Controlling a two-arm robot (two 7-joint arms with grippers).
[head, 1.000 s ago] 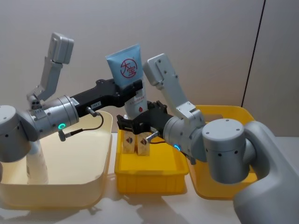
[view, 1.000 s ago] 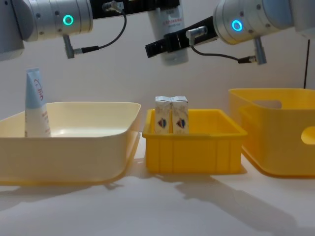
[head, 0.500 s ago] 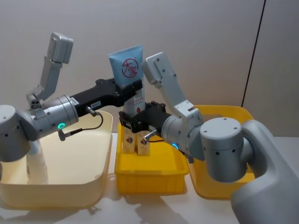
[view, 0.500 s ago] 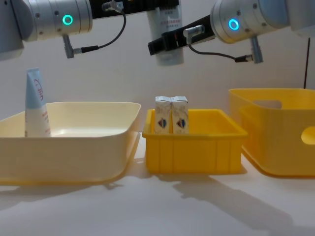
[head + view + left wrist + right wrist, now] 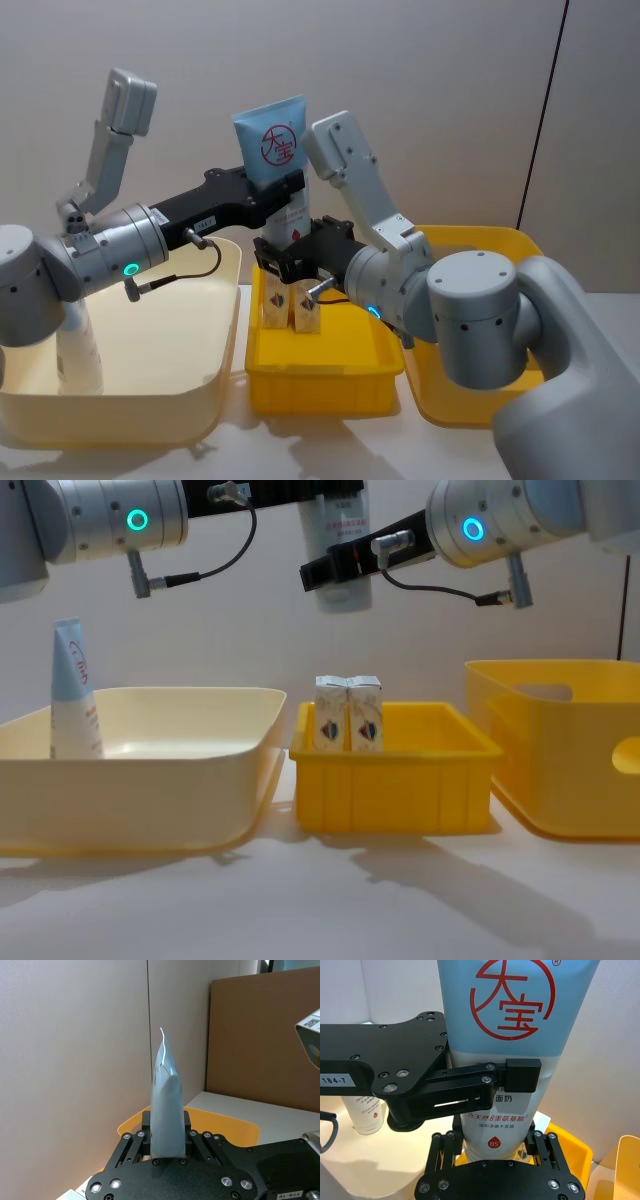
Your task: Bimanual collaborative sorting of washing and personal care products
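1. Your left claw (image 5: pixel 288 192) is up high over the small yellow bin (image 5: pixel 320 375). It is squeezed tight on a light-blue tube (image 5: pixel 271 145) with a red round mark. The tube stands up with its flat end on top.
2. Your right claw (image 5: pixel 290 262) is just under the left one. Its two fingers sit on both sides of the tube's white lower end, and they look closed on it.
3. So you hold one tube with two claws.
4. Two small cream cartons (image 5: pixel 349 714) stand side by side in the small yellow bin, touching each other. Each has a blue and red diamond mark.
5. One more tube (image 5: pixel 74 692) stands up in the big cream bin (image 5: pixel 150 800) on your left.
6. One big yellow bin (image 5: pixel 560 760) sits on your right on the surface (image 5: pixel 320 900).
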